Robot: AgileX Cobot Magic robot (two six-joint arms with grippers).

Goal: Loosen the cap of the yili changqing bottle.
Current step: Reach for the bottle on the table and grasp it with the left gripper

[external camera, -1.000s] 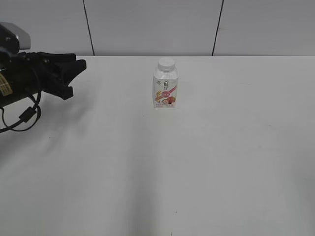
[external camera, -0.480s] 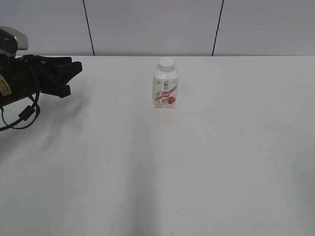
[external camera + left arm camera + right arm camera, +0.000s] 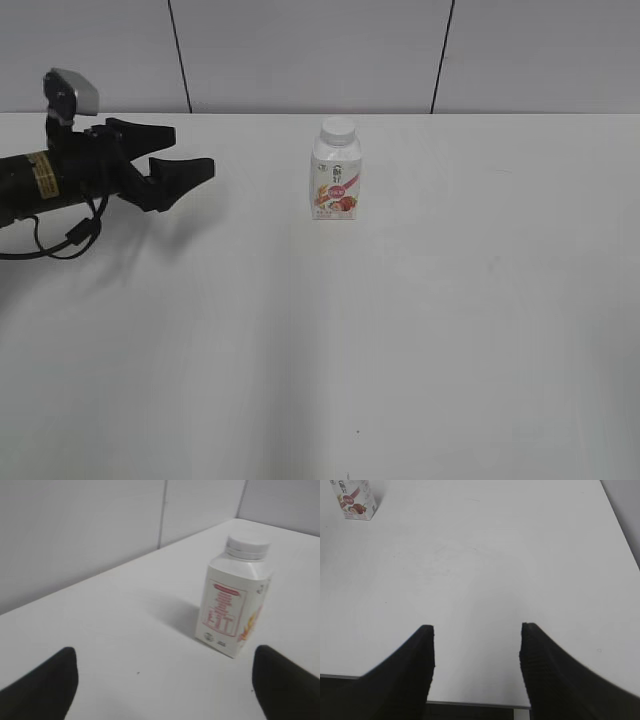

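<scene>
Your left gripper [image 3: 188, 150] hangs above the white table [image 3: 400, 330] with its jaws spread wide and nothing between them. The yili changqing bottle [image 3: 337, 177] stands upright ahead of its fingertips, well apart from them and not touched. In your left wrist view the bottle [image 3: 235, 610] sits ahead of the gripper and toward its right finger [image 3: 287, 690], with the nutrition panel of the label turned to the camera and bare table between the two black fingers. The cap [image 3: 338, 128] is on the bottle's neck; from the wrist you see its flat white top and ribbed rim [image 3: 247, 547].

Your right gripper [image 3: 476, 645] is out of the exterior view. Its own camera shows both black fingers parted over bare table near the table's near edge, holding nothing. From there the bottle [image 3: 355, 499] stands far ahead and off to the left of the fingers, only its lower part in view.
</scene>
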